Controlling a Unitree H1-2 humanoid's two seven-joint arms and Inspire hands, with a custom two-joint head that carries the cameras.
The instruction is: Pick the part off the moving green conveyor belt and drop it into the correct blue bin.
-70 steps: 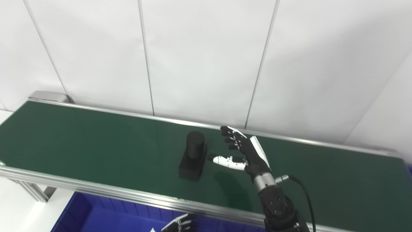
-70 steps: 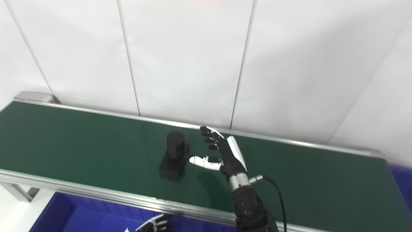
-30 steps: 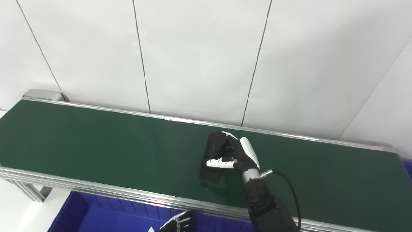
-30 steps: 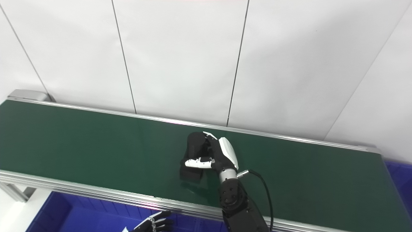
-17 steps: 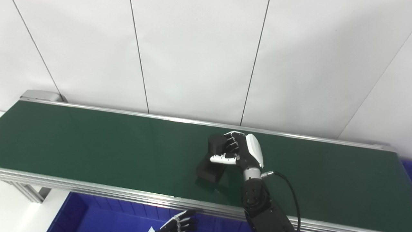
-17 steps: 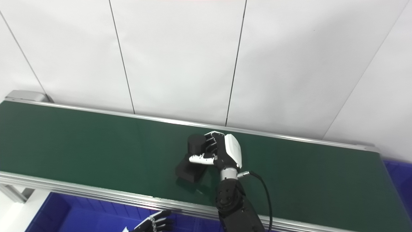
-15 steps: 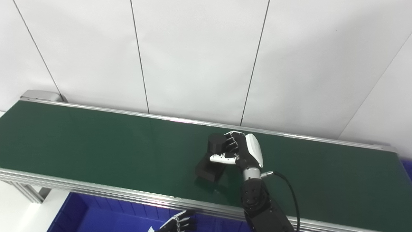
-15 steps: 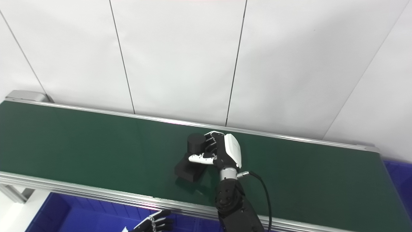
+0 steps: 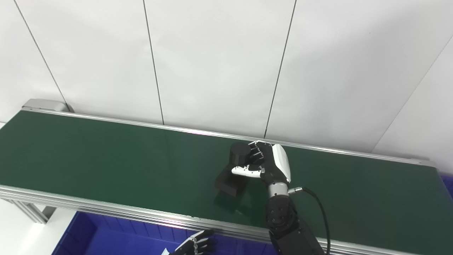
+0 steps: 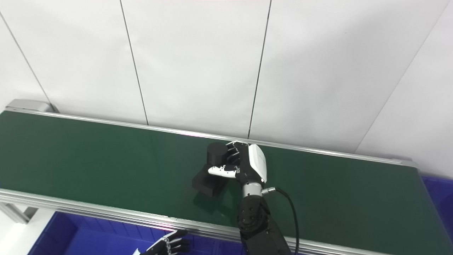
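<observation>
Part (image 9: 233,173) has come up off the belt (image 9: 106,156) since a second ago, tilted, right hand (image 9: 263,164) clamped round its cylinder near the far edge. Lift step; next carry to a blue bin (image 9: 106,237).

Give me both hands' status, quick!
Right hand: shut on the part, lifted and tilted above the belt.
Left hand: low by the blue bin, fingers apart, holding nothing.

The right hand (image 9: 268,165) grips the tilted black part (image 9: 235,170) above the green belt (image 9: 106,156).
</observation>
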